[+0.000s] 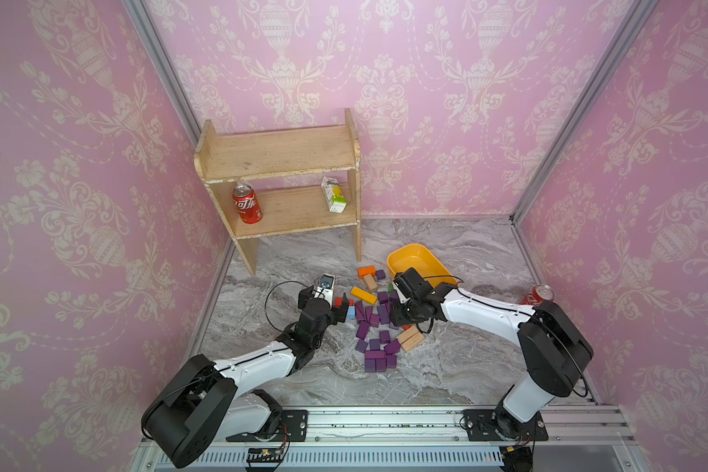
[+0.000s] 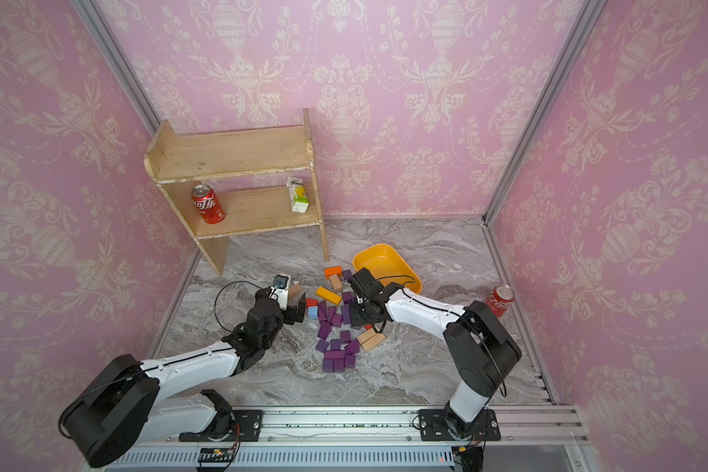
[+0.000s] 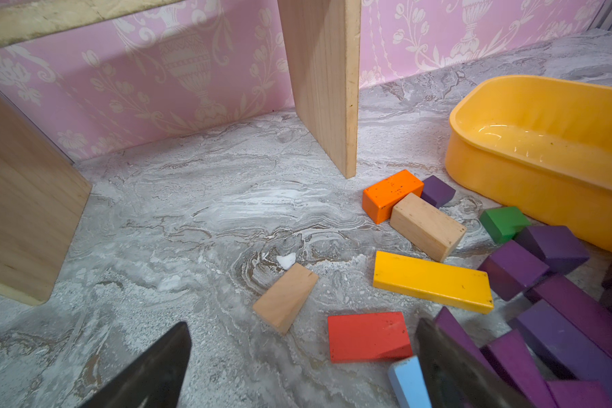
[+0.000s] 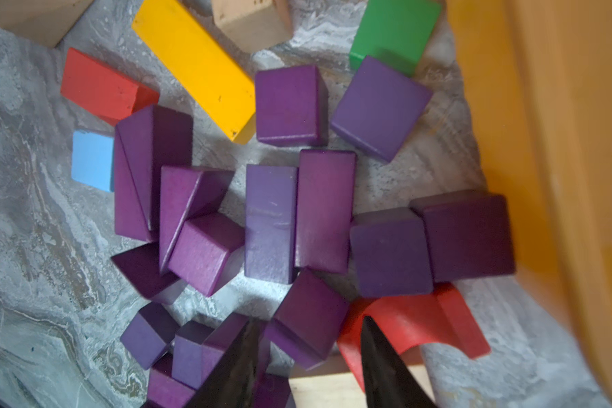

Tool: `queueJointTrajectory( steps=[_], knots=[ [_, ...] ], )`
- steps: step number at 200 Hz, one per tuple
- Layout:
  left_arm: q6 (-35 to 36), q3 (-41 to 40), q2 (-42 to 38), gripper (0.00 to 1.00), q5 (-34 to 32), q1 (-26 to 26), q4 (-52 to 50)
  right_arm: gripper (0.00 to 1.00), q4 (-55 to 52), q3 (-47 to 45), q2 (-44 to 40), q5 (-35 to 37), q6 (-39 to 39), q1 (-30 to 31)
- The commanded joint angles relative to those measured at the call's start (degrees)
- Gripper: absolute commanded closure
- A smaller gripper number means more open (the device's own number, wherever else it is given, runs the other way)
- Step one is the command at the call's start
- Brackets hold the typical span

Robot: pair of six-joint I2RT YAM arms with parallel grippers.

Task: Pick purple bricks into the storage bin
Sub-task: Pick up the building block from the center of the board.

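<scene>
The purple bricks (image 1: 375,360) lie heaped on the marble tabletop (image 1: 466,359) between the two arms. The nearest of them are just beside the yellow storage bin (image 1: 415,261), which stands farther back on the right.

The right wrist view shows the right gripper (image 4: 309,319) low over the heap, its fingers (image 4: 386,367) flanking one purple cube (image 4: 311,307). Whether they press it cannot be told, and in both top views the wrist covers those tips. That wrist view alone shows a red arch block (image 4: 414,318) just beside the cube.

The left wrist view shows the left gripper (image 3: 302,323) with fingers (image 3: 149,371) spread wide near a red block (image 3: 368,335). It also shows a green block (image 3: 504,222) just beside the bin's wall.

Only the top views take in the wooden shelf's cola can (image 2: 207,203) and carton (image 2: 298,195).
</scene>
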Motion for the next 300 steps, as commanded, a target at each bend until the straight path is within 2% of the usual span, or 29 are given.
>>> queueJointTrajectory(
  steps=[1,194,212,258,300],
  knots=[
    [-0.55,-0.72,0.22,0.01,-0.09,-0.5,0.51,0.52,-3.61,1.59,-0.74,1.3,0.86,1.16],
    [-0.94,-0.7,-1.28,0.01,-0.69,-0.5,-0.77,0.52,-3.74,3.75,6.19,4.98,2.01,4.08],
    [-0.97,-0.67,-0.96,0.01,-0.18,-0.46,-0.46,0.56,-3.66,3.78,6.67,5.43,2.09,4.11],
    [-0.88,-0.67,-0.18,0.01,-0.16,-0.5,-0.18,0.57,-3.62,4.0,7.94,6.94,2.54,4.18],
    [-1.06,-0.44,0.57,0.01,0.11,-0.5,-0.15,0.67,-3.43,4.59,7.28,8.05,1.48,4.17]
  ],
)
